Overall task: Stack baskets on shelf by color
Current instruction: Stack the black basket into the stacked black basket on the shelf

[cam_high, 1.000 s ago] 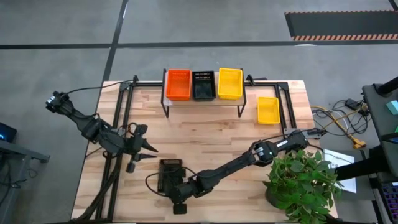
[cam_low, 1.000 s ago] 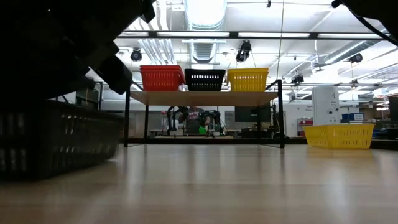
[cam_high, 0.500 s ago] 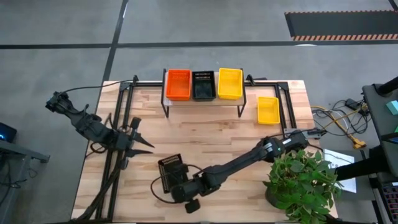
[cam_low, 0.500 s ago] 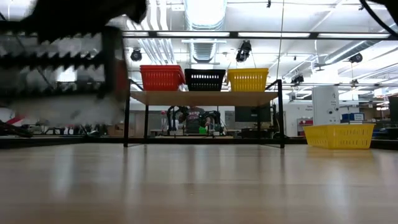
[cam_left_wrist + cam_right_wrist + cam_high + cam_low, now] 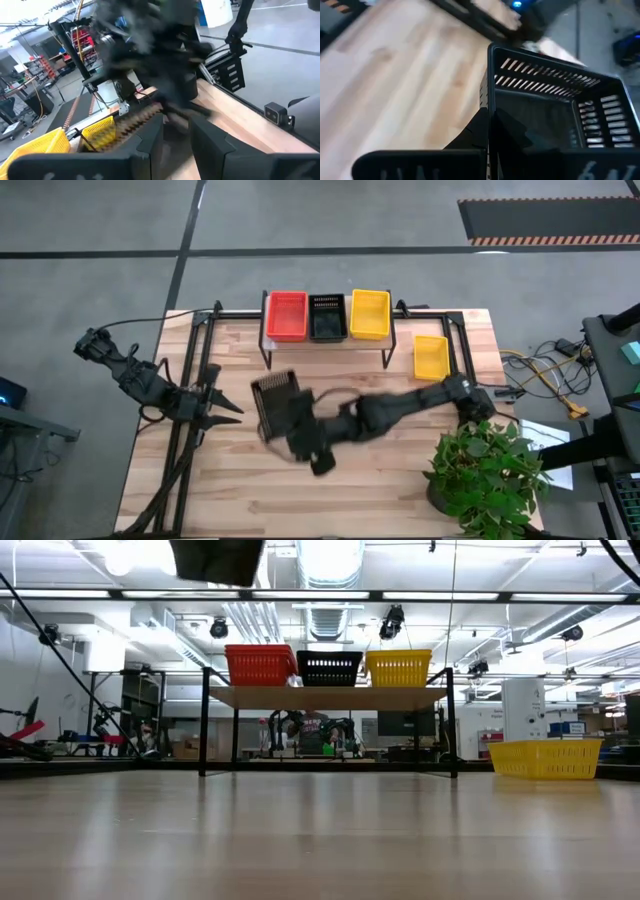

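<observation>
Right tool (image 5: 303, 432): closed on the wall of a black basket (image 5: 277, 402), held above the desk (image 5: 400, 480) in front of the shelf (image 5: 325, 340).

Left tool (image 5: 222, 408): waits at the desk's left edge, fingers apart, holding nothing.

Shelf carries red (image 5: 287, 315), black (image 5: 327, 316) and yellow (image 5: 369, 313) baskets; the count in each stack cannot be told.

One yellow basket (image 5: 431, 357) lies on the desk right of the shelf, not yet stacked.

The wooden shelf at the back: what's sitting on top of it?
On the shelf stand a red basket, a black basket and a yellow basket in a row. How many are nested in each cannot be seen.
</observation>
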